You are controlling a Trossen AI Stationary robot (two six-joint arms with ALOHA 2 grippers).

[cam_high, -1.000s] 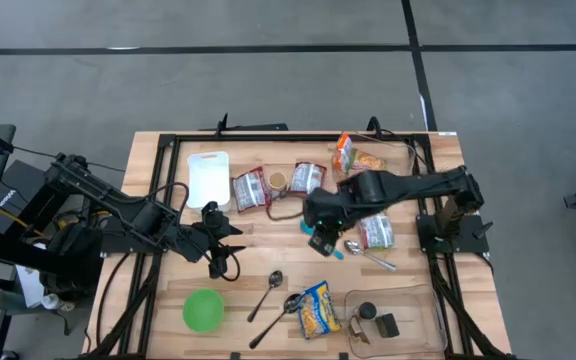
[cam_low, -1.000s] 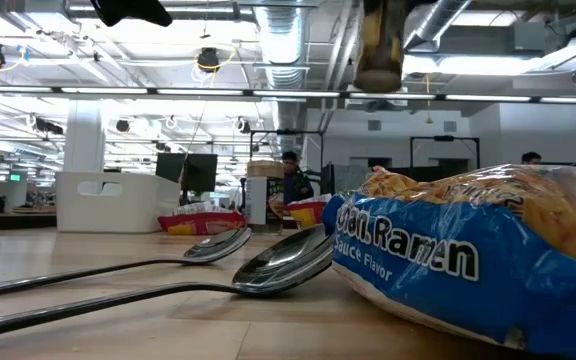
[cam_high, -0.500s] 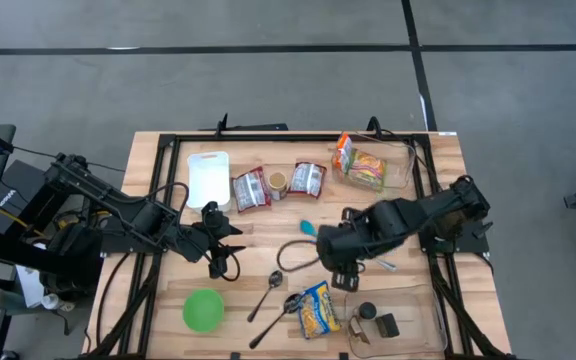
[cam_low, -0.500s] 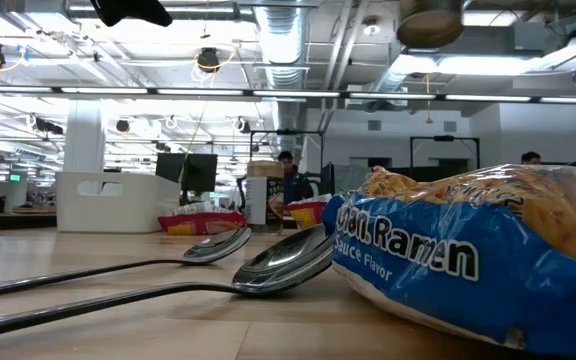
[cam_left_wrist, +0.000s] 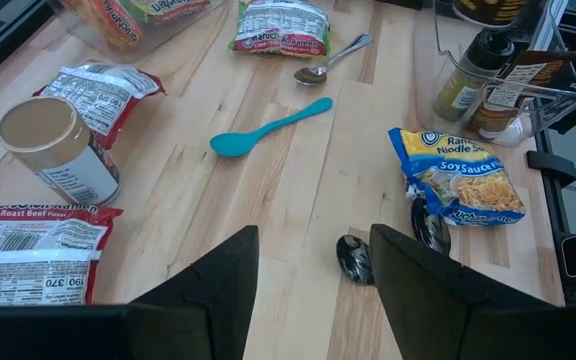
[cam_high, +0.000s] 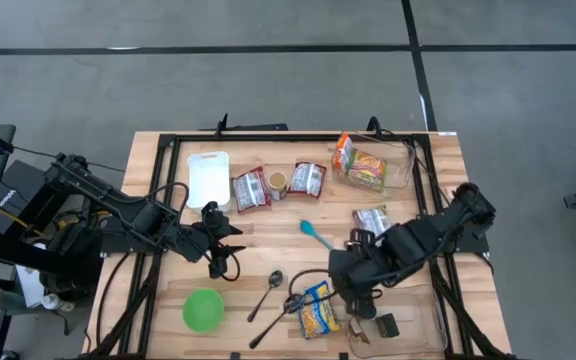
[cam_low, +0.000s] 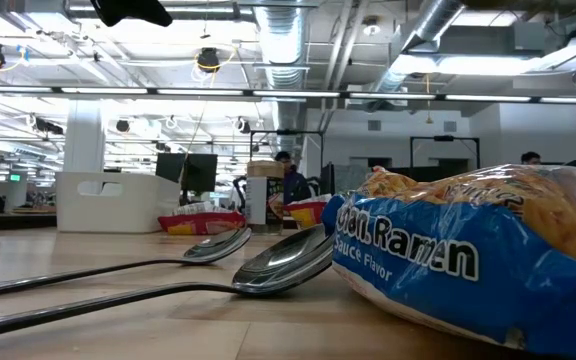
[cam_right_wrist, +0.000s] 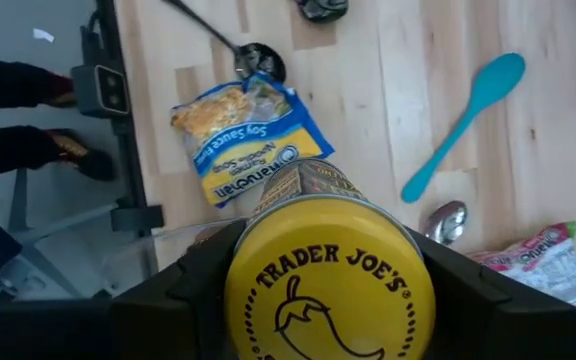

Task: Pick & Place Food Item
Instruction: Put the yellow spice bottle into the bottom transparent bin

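Note:
In the right wrist view a jar with a yellow "Trader Joe's" lid [cam_right_wrist: 328, 285] sits between the fingers of my right gripper [cam_right_wrist: 328, 300]. In the high view that gripper [cam_high: 356, 285] hangs over the table's near right part, beside a blue-and-yellow ramen packet [cam_high: 316, 308] that lies flat on the wood. My left gripper [cam_high: 223, 262] waits open at the near left, its fingers empty [cam_left_wrist: 313, 290]. The low view shows the ramen packet [cam_low: 448, 260] and a dark part of my left gripper at the top edge. My right gripper pinches the jar between its two fingers, one on each of two opposite sides at the height of the lid's rim [cam_right_wrist: 236, 285]. The fingers come from above, pointing steeply down. The jar is lifted clear of the table, lid up toward the wrist.
Three metal spoons [cam_high: 273, 295] and a teal spoon [cam_high: 315, 234] lie mid-table. A clear bin [cam_high: 423, 300] with bottles stands at the near right corner. A green bowl [cam_high: 203, 308], a white tray [cam_high: 208, 178], a jar with a tan lid and noodle packets [cam_high: 251, 190] lie around.
My right gripper has carried the jar from the middle of the table toward the near edge and a little right, rolling about its own axis as it went. In the low view the jar has passed along the top to the right and out of the picture.

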